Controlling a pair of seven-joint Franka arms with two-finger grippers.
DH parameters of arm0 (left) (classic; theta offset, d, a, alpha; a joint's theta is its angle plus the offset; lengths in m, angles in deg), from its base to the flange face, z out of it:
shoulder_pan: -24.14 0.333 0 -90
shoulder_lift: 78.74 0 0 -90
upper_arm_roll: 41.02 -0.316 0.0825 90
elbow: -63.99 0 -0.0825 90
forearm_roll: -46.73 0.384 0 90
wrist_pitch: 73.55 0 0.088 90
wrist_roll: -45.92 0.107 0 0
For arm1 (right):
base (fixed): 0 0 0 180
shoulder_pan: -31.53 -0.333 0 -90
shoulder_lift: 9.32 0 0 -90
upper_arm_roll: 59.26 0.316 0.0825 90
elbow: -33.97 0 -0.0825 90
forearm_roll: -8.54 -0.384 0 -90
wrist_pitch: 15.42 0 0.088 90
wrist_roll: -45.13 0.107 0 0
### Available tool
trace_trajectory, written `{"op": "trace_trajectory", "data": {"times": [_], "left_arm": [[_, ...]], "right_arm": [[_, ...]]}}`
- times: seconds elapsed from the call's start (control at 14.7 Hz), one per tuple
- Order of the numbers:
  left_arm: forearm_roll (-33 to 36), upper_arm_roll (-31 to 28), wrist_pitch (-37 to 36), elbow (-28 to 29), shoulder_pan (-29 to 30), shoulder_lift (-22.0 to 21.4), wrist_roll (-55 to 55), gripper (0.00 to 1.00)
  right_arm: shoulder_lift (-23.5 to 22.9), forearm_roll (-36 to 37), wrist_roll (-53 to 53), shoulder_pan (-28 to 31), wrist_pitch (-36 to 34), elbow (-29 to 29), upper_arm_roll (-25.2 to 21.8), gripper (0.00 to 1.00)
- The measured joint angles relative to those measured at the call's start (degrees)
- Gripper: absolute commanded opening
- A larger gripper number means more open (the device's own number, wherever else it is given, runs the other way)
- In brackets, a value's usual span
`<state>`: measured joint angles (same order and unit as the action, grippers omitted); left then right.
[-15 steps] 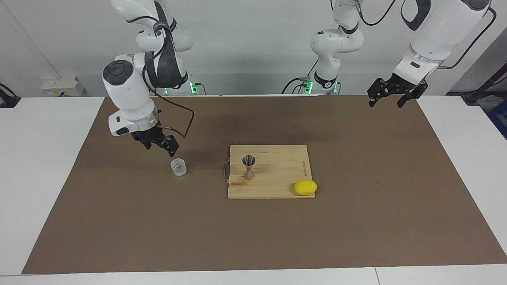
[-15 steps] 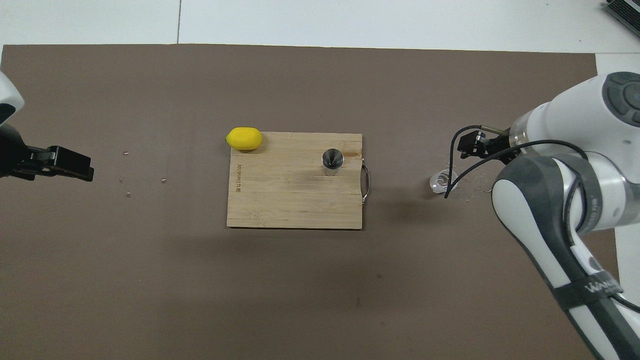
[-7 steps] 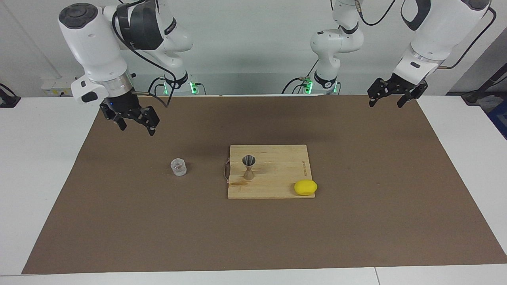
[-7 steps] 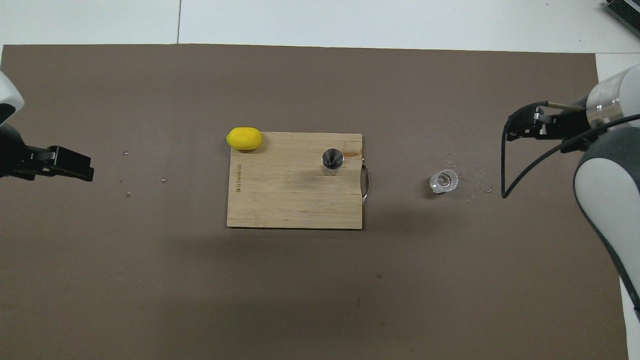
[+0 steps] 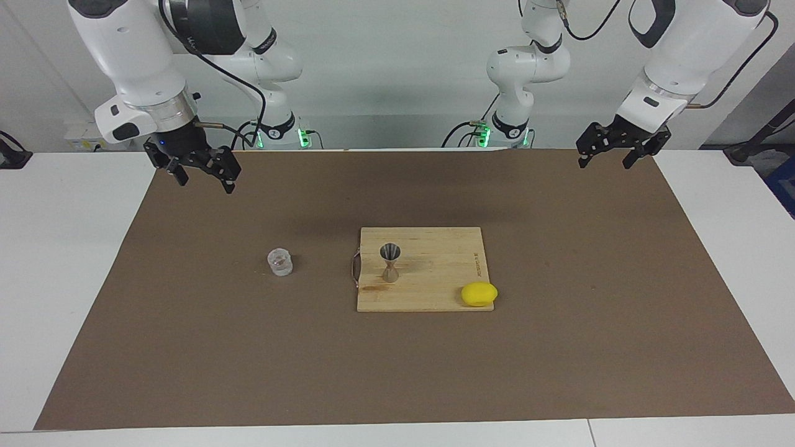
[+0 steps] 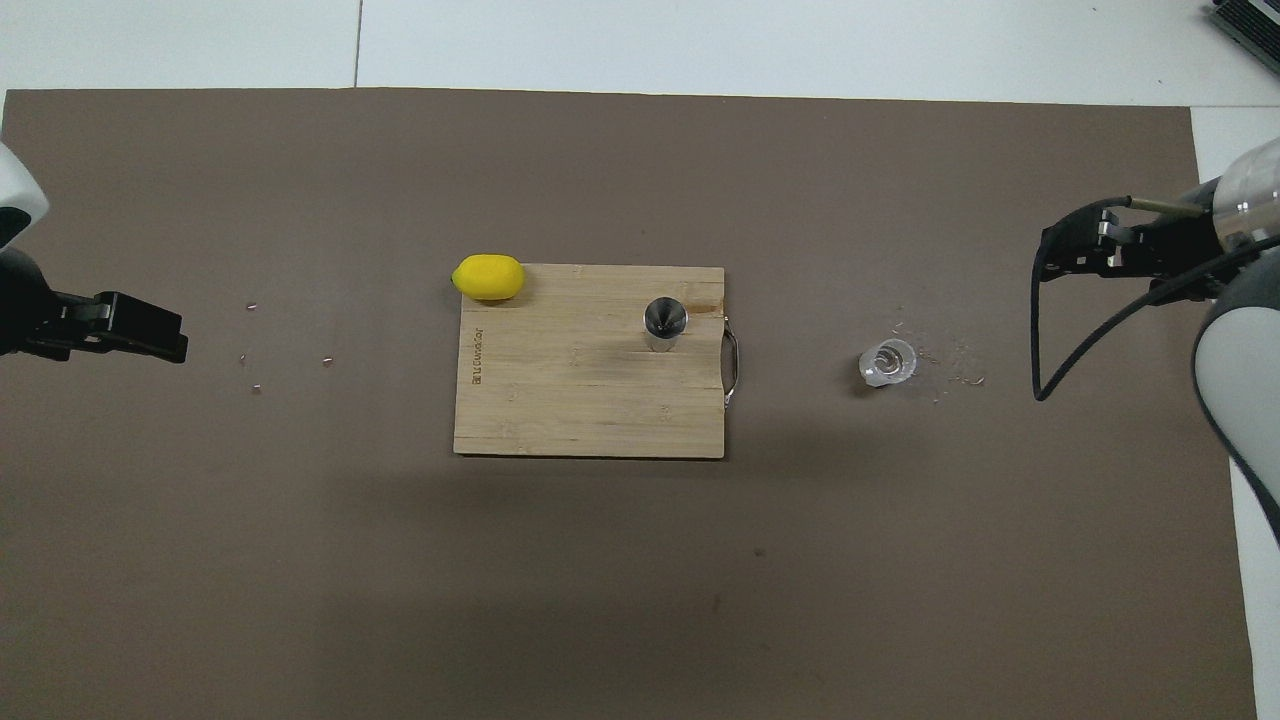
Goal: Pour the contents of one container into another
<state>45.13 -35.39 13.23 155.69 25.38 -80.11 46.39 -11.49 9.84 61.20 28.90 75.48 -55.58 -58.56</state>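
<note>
The clear faceted glass cup (image 5: 280, 261) (image 6: 887, 362) stands upright on the brown mat, toward the right arm's end of the table, with nothing touching it. The metal hourglass jigger (image 5: 390, 263) (image 6: 665, 322) stands upright on the wooden board (image 5: 435, 295) (image 6: 560, 410), at the board's handle end. My right gripper (image 5: 207, 183) (image 6: 1050, 262) hangs open and empty, high over the mat's edge at the right arm's end, well away from the cup. My left gripper (image 5: 604, 162) (image 6: 175, 340) waits open and empty over the mat's edge at the left arm's end.
A yellow lump (image 5: 479, 293) (image 6: 488, 277) lies at the board's corner farthest from the robots, toward the left arm's end. The board has a metal handle (image 6: 733, 370) facing the cup. Small water drops dot the mat beside the cup and toward the left gripper.
My right gripper rose from just above the cup and drew back toward the right arm's end of the mat, empty. The cup, jigger and left arm stayed put.
</note>
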Motion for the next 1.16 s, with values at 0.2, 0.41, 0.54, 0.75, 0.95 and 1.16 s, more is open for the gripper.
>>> {"op": "trace_trajectory", "data": {"times": [0.2,0.41,0.54,0.75,0.95,1.16], "left_arm": [[0.0,0.0,0.0,0.0,0.0,0.0,0.0,1.0],[0.0,0.0,0.0,0.0,0.0,0.0,0.0,1.0],[0.0,0.0,0.0,0.0,0.0,0.0,0.0,1.0],[0.0,0.0,0.0,0.0,0.0,0.0,0.0,1.0],[0.0,0.0,0.0,0.0,0.0,0.0,0.0,1.0],[0.0,0.0,0.0,0.0,0.0,0.0,0.0,1.0]], "right_arm": [[2.9,0.0,-0.8,0.0,-0.6,-4.5,0.1,1.0],[4.7,0.0,-2.6,0.0,-0.4,-7.1,0.1,1.0],[4.9,0.0,-2.9,0.0,0.4,-7.3,0.1,1.0],[4.9,0.0,-3.0,0.0,1.5,-7.4,0.1,1.0],[4.9,0.0,-3.4,-0.1,1.5,-7.4,0.2,1.0],[4.9,0.0,-3.5,-0.2,1.5,-7.4,0.3,1.0]]}}
